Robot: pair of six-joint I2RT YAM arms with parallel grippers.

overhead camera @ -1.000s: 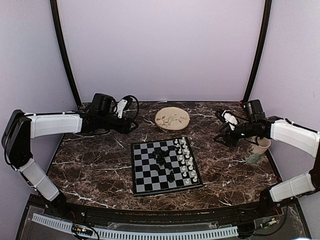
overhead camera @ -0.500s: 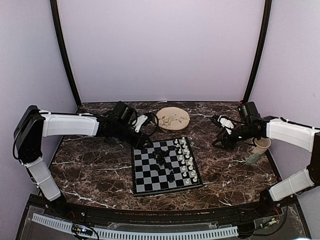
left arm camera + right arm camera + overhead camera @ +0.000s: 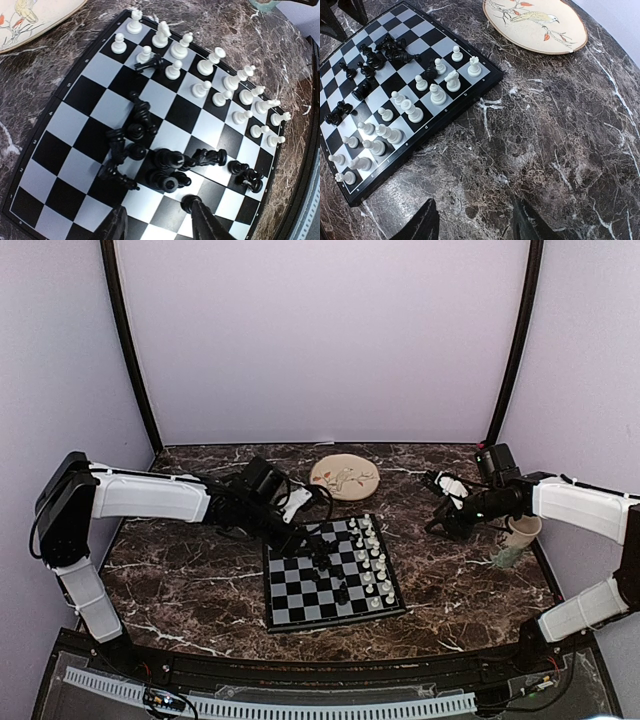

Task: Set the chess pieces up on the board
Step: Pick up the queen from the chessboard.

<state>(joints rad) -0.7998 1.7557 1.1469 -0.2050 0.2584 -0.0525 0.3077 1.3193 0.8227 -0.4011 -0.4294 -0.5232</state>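
The board (image 3: 290,592) lies mid-table. White chess pieces (image 3: 372,560) stand in two rows along its right side, and one black piece lies among them (image 3: 149,63). Black chess pieces (image 3: 322,558) sit in a jumble near its centre, many toppled (image 3: 165,170). My left gripper (image 3: 305,535) hovers over the board's far-left part. In the left wrist view it (image 3: 157,210) is open, nothing lies between its fingers, and a black piece (image 3: 189,202) stands right at the right fingertip. My right gripper (image 3: 437,508) is open over bare marble (image 3: 472,205), to the right of the board (image 3: 420,30).
A round beige plate (image 3: 344,477) painted with a bird lies just behind the board. A pale cup (image 3: 515,535) stands at the right edge under my right arm. Dark marble surrounds the board, and lilac walls close in the back and sides.
My left arm has swung from the back left over to the board, its gripper now above the black pieces. My right gripper shifted slightly left and its jaws narrowed a little.
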